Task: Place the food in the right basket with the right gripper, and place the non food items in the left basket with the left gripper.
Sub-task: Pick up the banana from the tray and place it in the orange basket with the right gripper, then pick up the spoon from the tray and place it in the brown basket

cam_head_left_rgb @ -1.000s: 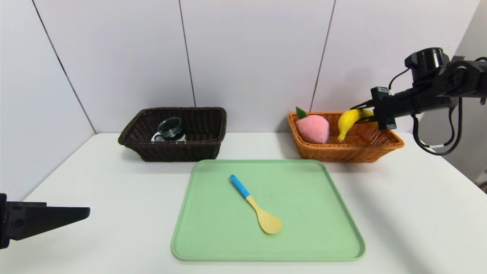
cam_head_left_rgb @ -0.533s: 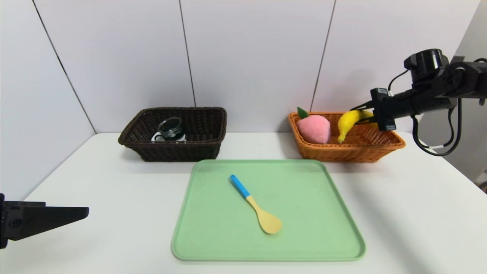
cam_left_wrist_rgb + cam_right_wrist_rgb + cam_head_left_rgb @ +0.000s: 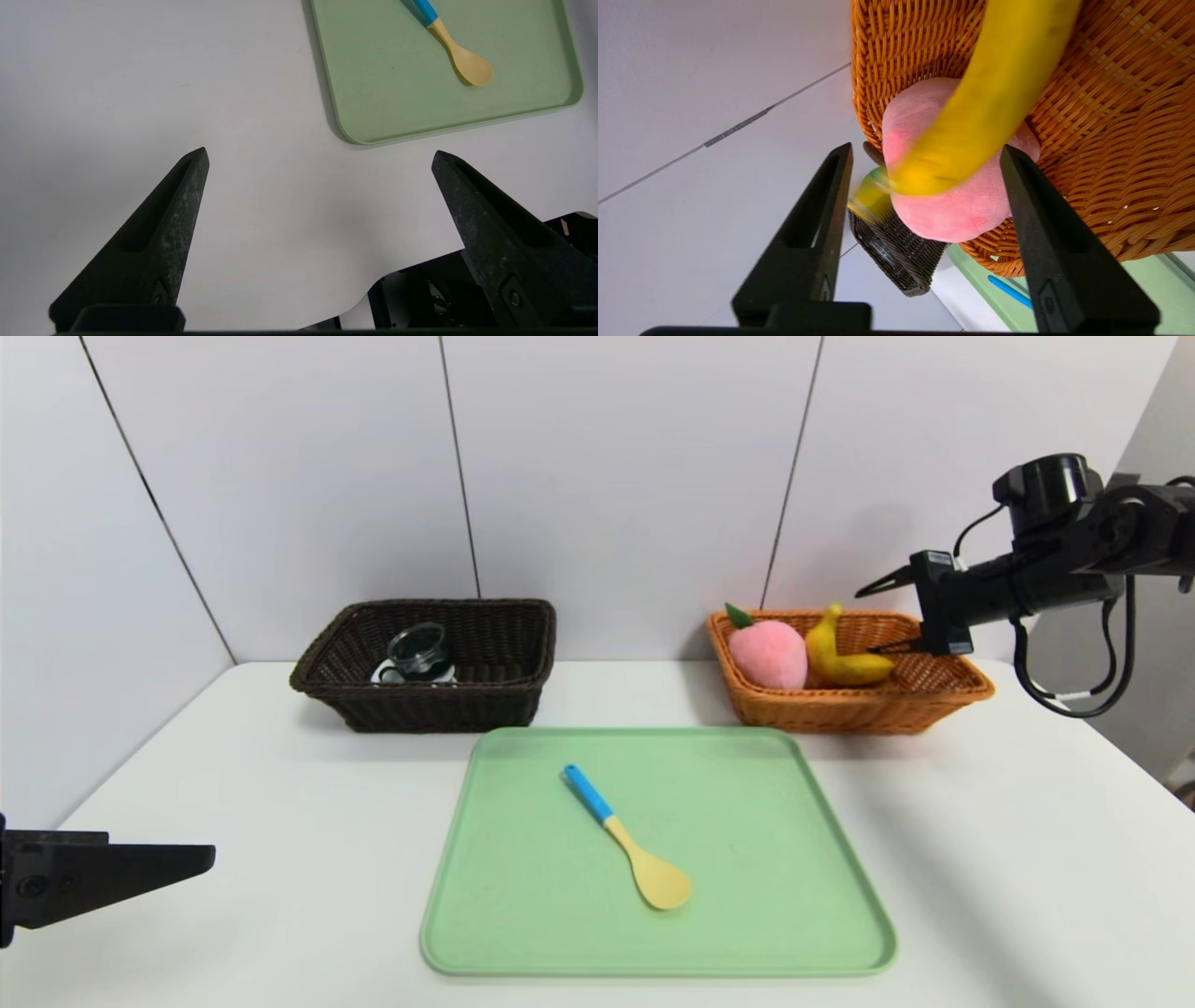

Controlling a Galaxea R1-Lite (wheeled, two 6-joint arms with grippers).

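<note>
The yellow banana (image 3: pixel 845 663) lies inside the orange right basket (image 3: pixel 859 714), leaning on the pink peach (image 3: pixel 767 653). My right gripper (image 3: pixel 868 621) hovers over the basket's right side, open, holding nothing. In the right wrist view the banana (image 3: pixel 994 93) and peach (image 3: pixel 952 210) show beyond the spread right gripper (image 3: pixel 927 148). The dark left basket (image 3: pixel 420 709) holds the glass cup (image 3: pixel 417 649) over a white tape roll (image 3: pixel 385 674). The blue-handled spoon (image 3: pixel 635 859) lies on the green tray (image 3: pixel 747 915). My left gripper (image 3: pixel 201 859) stays high at the near left, open and empty.
The green tray (image 3: pixel 397 107) with the spoon (image 3: pixel 460 60) fills the table's middle, in front of both baskets. Bare white table lies under the left gripper (image 3: pixel 320 154), close to the table's front edge. A panelled wall stands right behind the baskets.
My right gripper has opened and let go of the banana, which dropped from above the orange basket down into it, beside the peach. The left arm has barely moved.
</note>
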